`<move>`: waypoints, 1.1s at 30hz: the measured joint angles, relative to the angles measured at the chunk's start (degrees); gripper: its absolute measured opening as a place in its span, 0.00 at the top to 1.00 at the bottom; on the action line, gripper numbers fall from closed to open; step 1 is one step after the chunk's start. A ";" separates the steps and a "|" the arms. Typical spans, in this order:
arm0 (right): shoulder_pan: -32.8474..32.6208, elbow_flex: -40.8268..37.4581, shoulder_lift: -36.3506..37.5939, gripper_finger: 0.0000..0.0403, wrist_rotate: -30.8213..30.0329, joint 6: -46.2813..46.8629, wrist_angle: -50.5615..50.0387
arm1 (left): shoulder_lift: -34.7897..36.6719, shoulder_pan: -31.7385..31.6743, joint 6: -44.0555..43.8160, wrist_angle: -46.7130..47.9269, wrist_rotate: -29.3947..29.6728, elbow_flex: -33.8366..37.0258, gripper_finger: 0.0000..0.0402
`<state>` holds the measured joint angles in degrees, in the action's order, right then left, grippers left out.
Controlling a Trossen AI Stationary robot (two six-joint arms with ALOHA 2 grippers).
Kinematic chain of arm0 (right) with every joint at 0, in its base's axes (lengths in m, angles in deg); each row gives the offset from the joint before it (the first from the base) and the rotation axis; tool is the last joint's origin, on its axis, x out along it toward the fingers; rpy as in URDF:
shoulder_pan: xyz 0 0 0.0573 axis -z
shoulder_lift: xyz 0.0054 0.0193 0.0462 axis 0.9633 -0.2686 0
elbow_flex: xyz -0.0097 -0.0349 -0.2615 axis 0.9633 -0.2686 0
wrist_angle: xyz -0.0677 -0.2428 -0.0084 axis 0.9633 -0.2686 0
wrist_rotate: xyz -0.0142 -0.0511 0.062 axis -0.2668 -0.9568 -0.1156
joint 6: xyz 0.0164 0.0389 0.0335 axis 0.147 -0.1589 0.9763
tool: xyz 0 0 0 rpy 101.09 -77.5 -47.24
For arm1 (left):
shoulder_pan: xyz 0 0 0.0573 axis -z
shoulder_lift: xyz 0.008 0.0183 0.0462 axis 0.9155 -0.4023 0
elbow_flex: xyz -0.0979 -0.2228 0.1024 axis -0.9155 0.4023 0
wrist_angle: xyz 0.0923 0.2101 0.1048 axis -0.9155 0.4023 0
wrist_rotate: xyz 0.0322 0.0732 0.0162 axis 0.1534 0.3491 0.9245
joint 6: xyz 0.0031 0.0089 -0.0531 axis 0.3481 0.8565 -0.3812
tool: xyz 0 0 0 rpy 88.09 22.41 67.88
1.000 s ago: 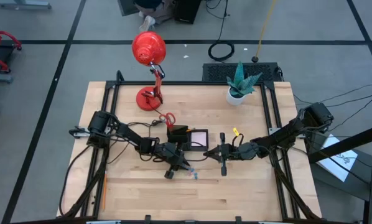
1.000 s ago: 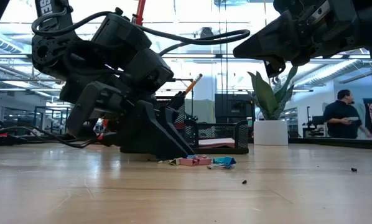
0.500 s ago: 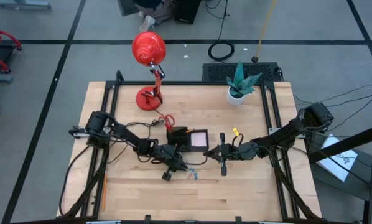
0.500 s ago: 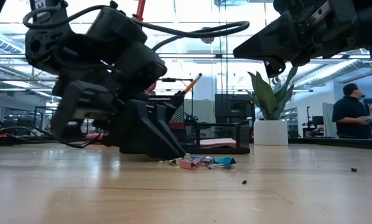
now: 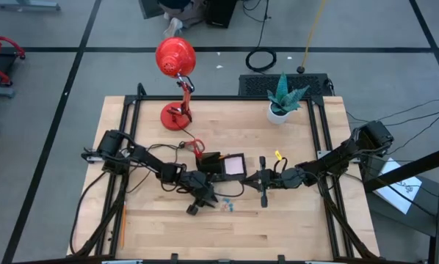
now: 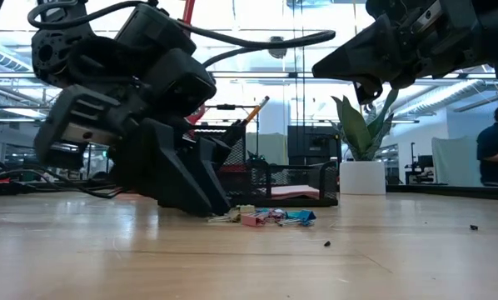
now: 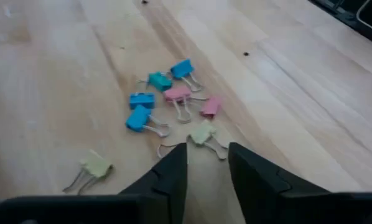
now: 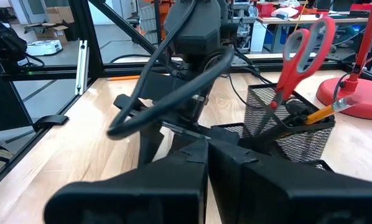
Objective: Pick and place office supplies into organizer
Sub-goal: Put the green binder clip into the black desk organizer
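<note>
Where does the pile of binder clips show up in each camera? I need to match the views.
High view: binder clips just in front of the organizer, beside the left gripper.
Low view: clips on the tabletop, centre, in front of the organizer.
Left wrist view: clips scattered ahead of the fingers.
Right wrist view: not in it.
Shared landmark: the organizer.

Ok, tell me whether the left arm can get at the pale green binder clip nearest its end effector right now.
Probably yes. The left end effector is open and low over the table, with the pale green clip lying just ahead of its fingers on bare wood. Nothing stands between them; the other clips lie farther off.
</note>
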<state>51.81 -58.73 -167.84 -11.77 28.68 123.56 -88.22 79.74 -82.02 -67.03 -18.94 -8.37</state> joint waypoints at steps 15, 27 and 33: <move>0.00 0.02 0.00 0.99 0.01 0.00 0.00 | 0.11 3.72 -5.59 0.21 11.16 -0.70 0.54; 0.00 0.01 0.00 0.99 0.00 0.83 0.03 | 0.17 8.25 -12.30 0.14 24.62 -0.76 0.54; 0.00 0.02 0.00 0.99 0.00 0.83 0.44 | 0.17 8.27 -15.29 1.34 28.19 -0.76 0.54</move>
<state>51.81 -58.71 -167.84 -11.77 29.51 124.00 -88.05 88.01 -97.31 -65.69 9.25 -9.13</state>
